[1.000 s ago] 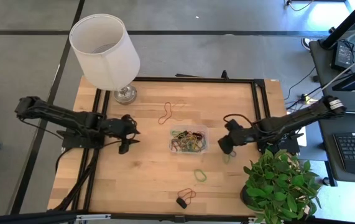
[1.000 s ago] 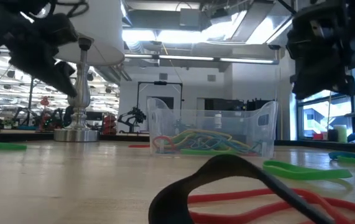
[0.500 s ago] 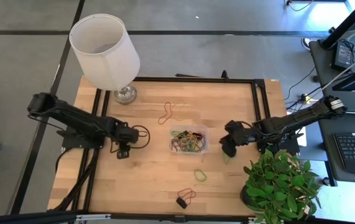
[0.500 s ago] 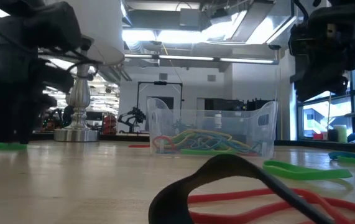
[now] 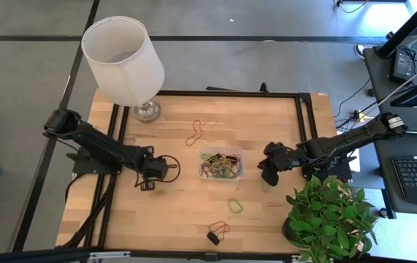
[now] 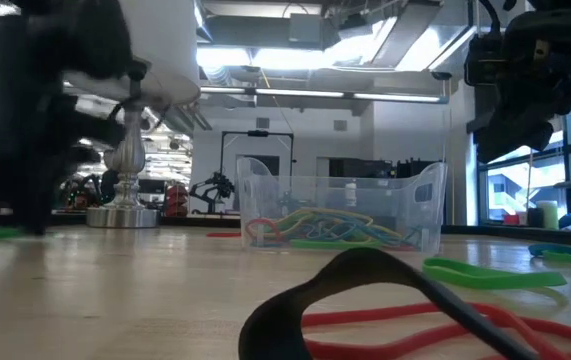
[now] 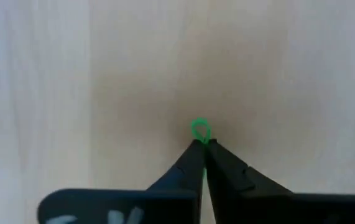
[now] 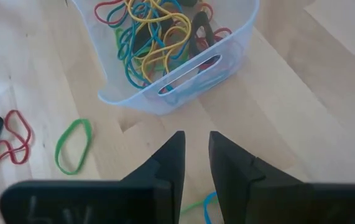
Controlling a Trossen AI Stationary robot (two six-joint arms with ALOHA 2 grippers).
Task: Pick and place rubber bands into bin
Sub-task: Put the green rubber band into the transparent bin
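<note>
A thin green rubber band (image 7: 199, 130) is pinched in the closed left gripper (image 7: 202, 147) on smooth pale wood. The right gripper (image 8: 194, 144), slightly parted, is held empty beside the clear plastic bin (image 8: 183, 78) of tangled coloured loops.

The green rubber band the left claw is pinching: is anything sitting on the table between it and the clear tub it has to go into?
Nothing visible does. The left gripper is shut on the green rubber band at table level, and only bare wood of the table lies between it and the bin. The nearest loose red band lies off that line, toward the lamp.
</note>
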